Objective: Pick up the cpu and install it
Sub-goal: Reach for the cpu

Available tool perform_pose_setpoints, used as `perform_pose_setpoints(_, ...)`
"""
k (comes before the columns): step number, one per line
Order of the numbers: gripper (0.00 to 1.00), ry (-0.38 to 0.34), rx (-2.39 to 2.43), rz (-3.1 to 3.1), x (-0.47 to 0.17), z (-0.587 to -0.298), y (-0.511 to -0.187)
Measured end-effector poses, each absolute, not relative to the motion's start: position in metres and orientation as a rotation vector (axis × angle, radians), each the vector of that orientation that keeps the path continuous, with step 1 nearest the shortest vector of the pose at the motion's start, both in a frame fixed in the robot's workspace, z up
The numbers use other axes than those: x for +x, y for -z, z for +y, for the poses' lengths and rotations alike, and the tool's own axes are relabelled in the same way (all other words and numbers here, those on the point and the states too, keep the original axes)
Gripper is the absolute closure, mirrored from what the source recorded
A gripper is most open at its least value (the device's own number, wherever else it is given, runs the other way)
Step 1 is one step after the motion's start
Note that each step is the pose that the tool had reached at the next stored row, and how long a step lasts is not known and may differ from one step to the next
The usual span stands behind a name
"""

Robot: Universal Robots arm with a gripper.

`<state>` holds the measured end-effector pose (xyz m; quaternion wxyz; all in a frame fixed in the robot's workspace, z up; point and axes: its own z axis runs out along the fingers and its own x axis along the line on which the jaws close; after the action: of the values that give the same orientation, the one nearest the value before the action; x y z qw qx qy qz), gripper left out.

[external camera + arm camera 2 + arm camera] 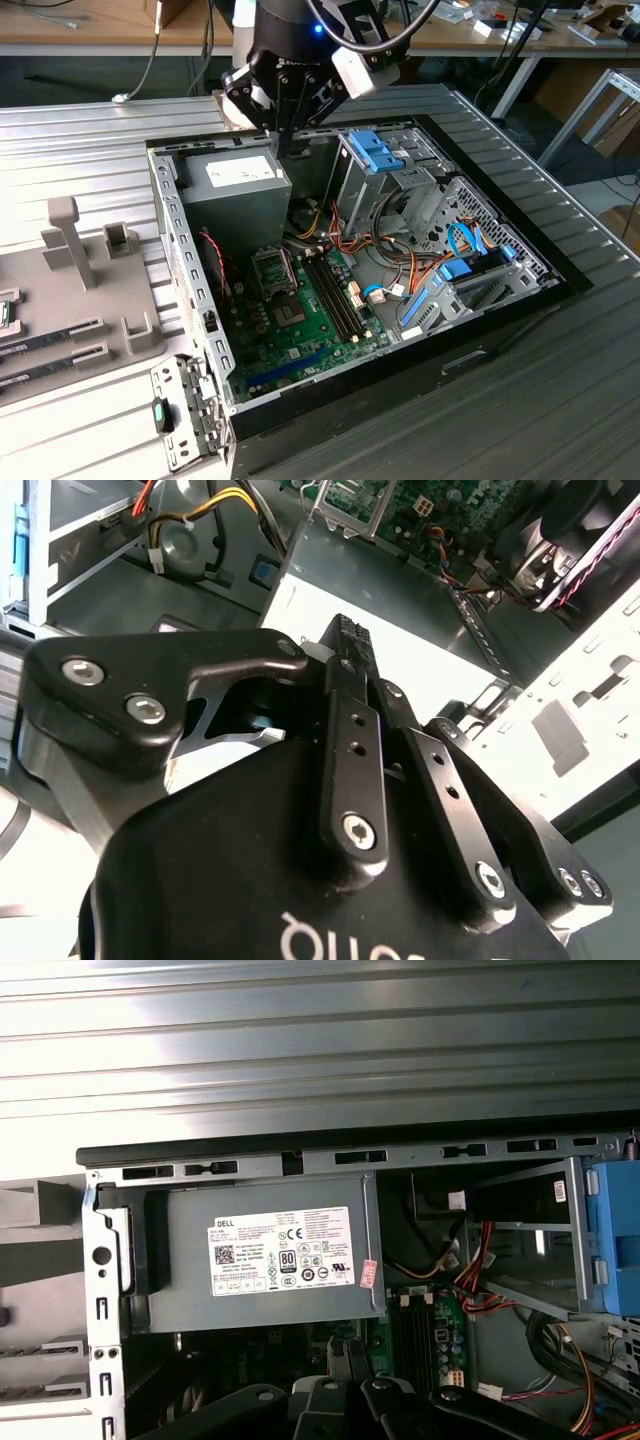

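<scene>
Fingers (350,645) of the gripper (289,146) are drawn close together above the power supply (240,182) in the computer case's (172,235) corner; they grip nothing.

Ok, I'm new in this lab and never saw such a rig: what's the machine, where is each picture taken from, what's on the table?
It is one robot arm ending in a gripper, a clamp-like hand. The exterior view comes from a camera off the arm, looking down on a ribbed metal table. On it lies an open computer case, its green motherboard exposed, with a grey holder at the exterior view's left. Both wrist views come from cameras riding on the arm, so black gripper parts show in their foreground. The gripper hangs above the case's grey power supply. It holds nothing.
</scene>
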<state>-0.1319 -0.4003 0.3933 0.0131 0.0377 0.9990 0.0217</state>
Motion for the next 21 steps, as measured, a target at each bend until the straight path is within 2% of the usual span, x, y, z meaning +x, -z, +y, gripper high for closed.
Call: perform_pose_setpoints(21, 0.89, -0.068, 0.117, 3.113, -0.1402, -0.4003, -0.3933)
